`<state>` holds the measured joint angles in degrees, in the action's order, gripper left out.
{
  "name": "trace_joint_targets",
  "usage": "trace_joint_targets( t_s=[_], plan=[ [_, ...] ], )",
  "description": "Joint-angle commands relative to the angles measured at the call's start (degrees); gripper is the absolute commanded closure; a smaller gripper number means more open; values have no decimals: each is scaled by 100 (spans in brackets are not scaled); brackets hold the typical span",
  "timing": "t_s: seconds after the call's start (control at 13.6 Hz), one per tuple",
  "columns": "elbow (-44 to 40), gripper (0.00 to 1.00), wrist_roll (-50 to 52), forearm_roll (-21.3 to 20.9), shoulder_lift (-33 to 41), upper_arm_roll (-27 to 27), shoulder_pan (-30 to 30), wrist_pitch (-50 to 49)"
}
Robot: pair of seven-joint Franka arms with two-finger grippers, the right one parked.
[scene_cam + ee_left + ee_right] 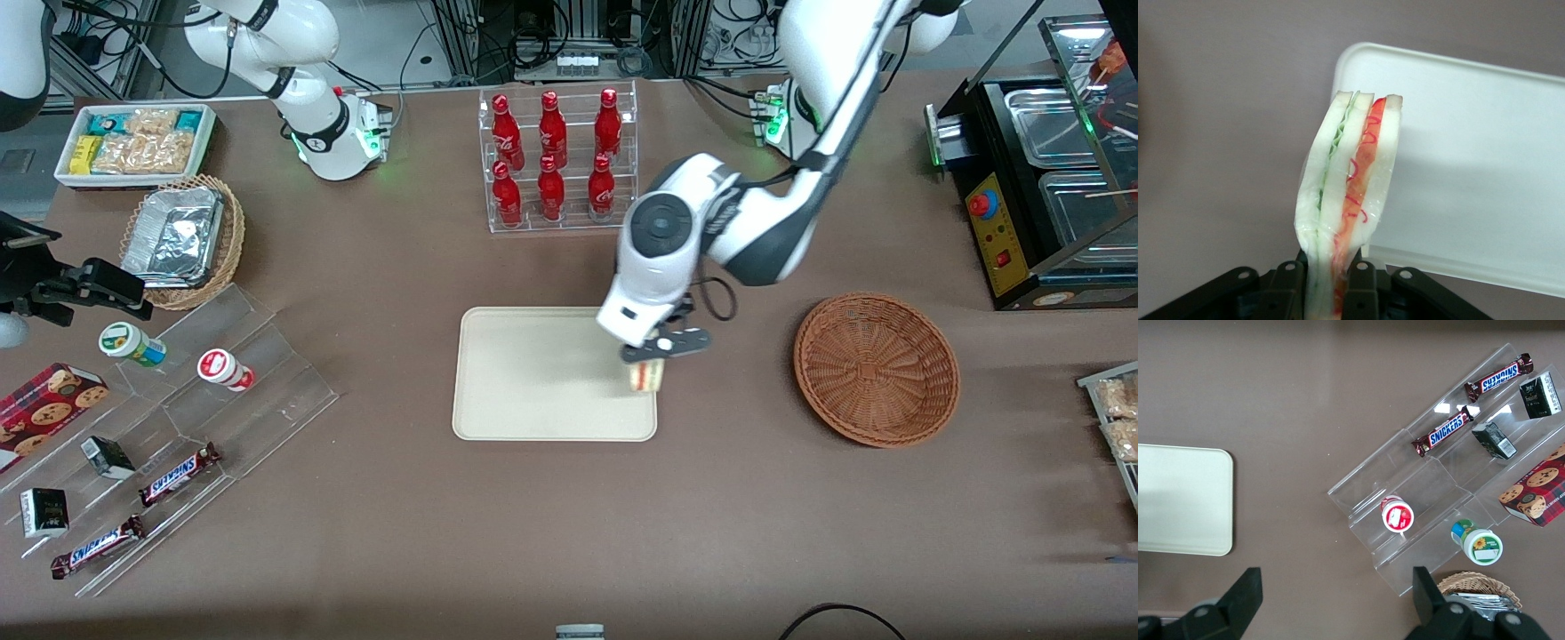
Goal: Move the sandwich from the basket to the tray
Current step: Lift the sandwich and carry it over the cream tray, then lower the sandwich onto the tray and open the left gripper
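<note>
My gripper [659, 359] hangs over the tray [533, 373] at its edge nearest the basket [876, 369]. My jaws are clamped narrow on the sandwich [1348, 193], which is held above the tray's rim, clear of the basket.

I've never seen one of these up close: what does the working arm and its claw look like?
The left arm is glossy white with dark grey joint sections and a round dark cap at the wrist. A thin black cable loops beside it. Its gripper is black, with two slim black fingers fastened by small silver screws. A green light glows at the base.
</note>
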<state>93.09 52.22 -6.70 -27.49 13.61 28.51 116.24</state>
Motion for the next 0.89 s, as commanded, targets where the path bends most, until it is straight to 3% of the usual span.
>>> trace_joint_targets(
  t_s=[0.0, 0.3, 0.59, 0.81],
  plan=[
    [-204, 79, 95, -200, -317, -78, 242, 275],
    [-221, 79, 95, -438, -792, -87, 339, 874],
    [-432, 79, 235, -473, -1100, -122, 339, 945],
    [-608, 79, 586, -727, -1381, -122, 348, 945]
  ],
)
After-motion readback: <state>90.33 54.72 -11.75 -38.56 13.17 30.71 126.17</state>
